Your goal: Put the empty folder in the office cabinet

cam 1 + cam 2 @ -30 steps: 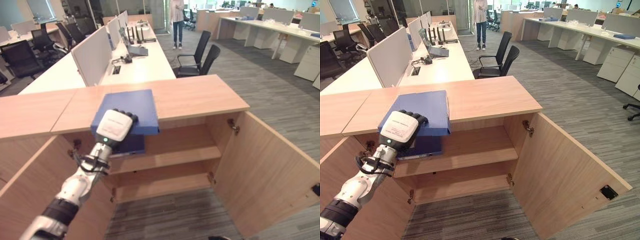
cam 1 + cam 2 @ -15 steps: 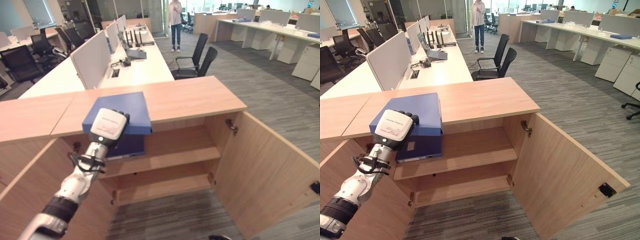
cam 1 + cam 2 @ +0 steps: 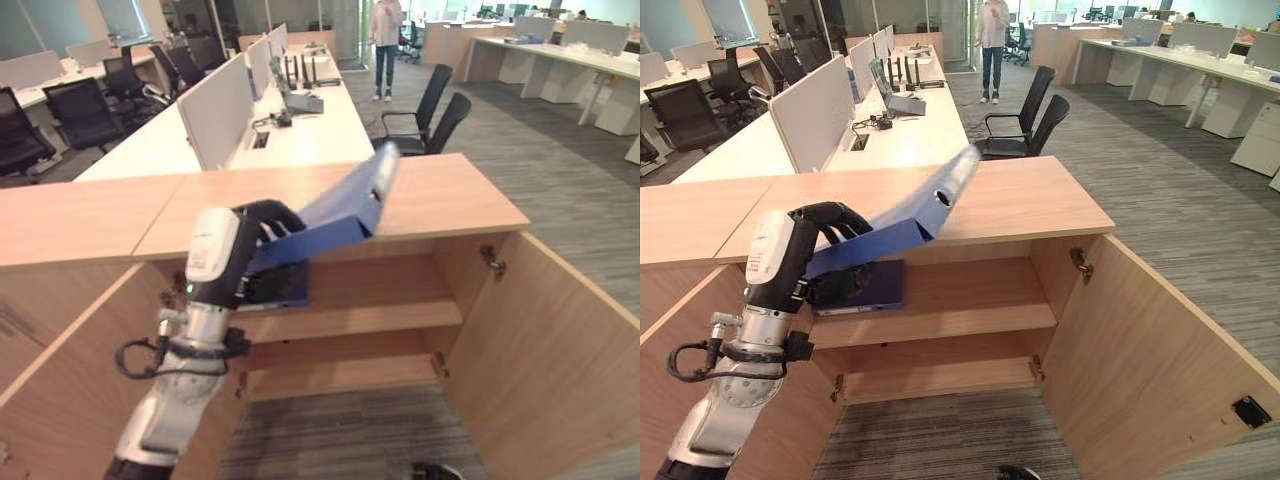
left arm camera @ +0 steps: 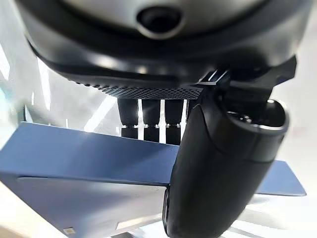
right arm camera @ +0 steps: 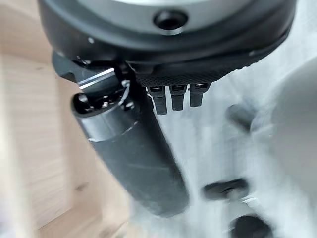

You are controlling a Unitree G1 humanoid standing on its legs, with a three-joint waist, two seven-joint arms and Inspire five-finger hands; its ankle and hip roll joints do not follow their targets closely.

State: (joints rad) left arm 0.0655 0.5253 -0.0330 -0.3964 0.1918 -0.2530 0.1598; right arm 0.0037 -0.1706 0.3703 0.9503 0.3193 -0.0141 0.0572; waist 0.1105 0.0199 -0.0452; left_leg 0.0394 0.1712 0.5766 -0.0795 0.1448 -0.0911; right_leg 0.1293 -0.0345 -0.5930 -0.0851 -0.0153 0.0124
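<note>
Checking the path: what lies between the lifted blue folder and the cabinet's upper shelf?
In the right eye view, a second blue folder lies on the upper shelf, below the blue folder gripped by the left hand.

Folder (image 3: 340,210) above cabinet (image 3: 450,190); desks (image 3: 300,130) behind

**Open-plan office behind the counter**

Grey striped carpet (image 3: 560,170) covers the floor. Long white desks (image 3: 905,130) with grey divider screens (image 3: 820,105) run back from the counter's far edge; black chairs (image 3: 1025,115) stand alongside. A person (image 3: 992,45) stands far off.
</note>
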